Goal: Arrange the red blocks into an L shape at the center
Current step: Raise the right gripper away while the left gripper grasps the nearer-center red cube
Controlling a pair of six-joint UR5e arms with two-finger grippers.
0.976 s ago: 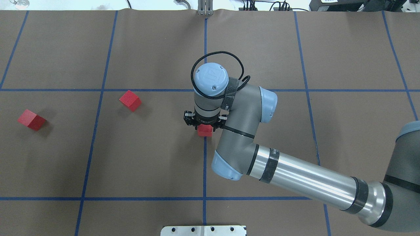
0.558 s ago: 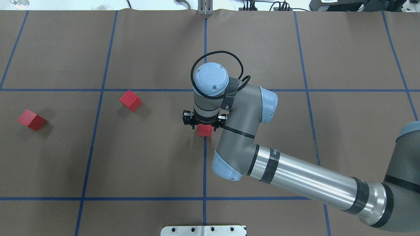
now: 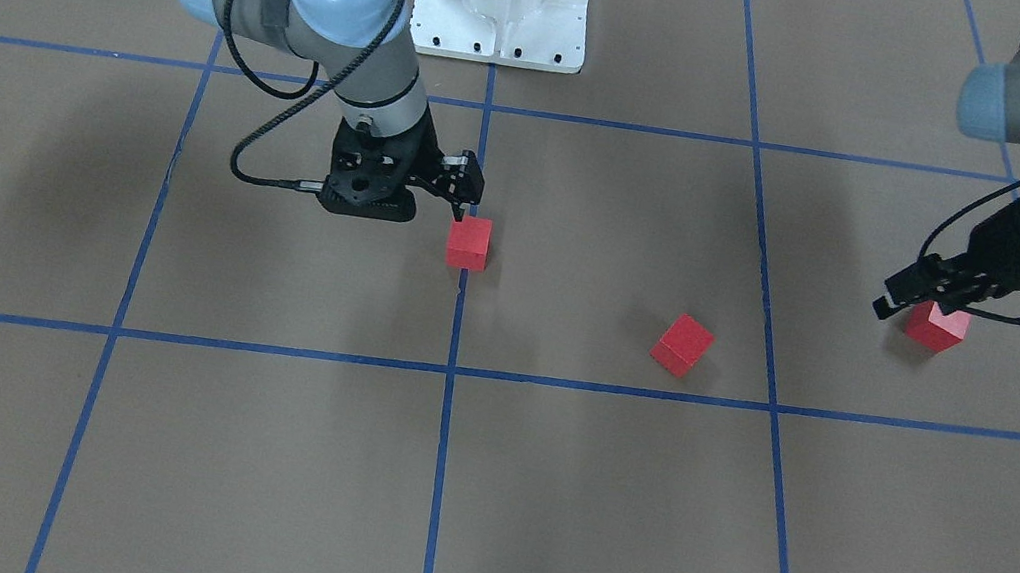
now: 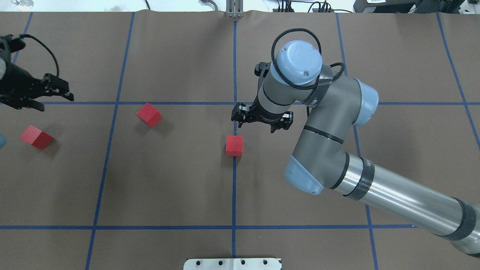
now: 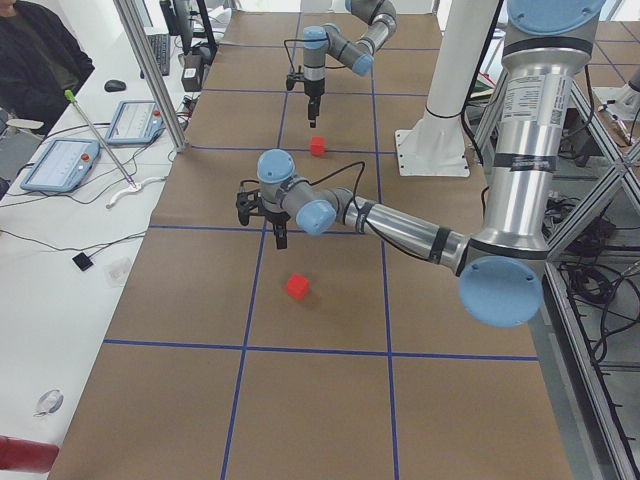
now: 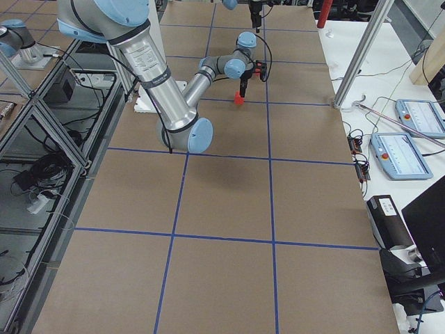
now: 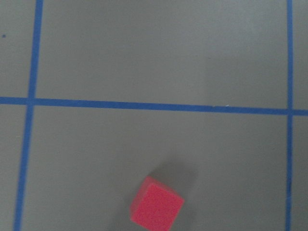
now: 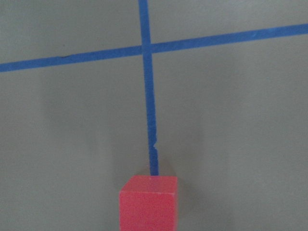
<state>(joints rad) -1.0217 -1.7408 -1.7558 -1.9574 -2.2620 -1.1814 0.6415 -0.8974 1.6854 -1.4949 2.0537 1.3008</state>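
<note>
Three red blocks lie on the brown surface. One (image 4: 234,145) sits on the centre's vertical blue tape line (image 4: 234,180); it also shows at the bottom of the right wrist view (image 8: 149,202) and in the front view (image 3: 468,242). My right gripper (image 4: 257,127) is open and empty, raised just behind and to the right of it. A second block (image 4: 149,114) lies left of centre. The third (image 4: 36,137) lies far left. My left gripper (image 4: 56,104) hovers open above it (image 3: 966,310); that block shows low in the left wrist view (image 7: 156,208).
Blue tape lines divide the surface into grid squares. The white robot base plate (image 4: 232,263) is at the near edge. My right arm's forearm (image 4: 393,202) stretches over the right half of the table.
My right gripper has risen off the centre block and moved back and to the right; the block stays on the line. My left arm has come into view at the far left.
</note>
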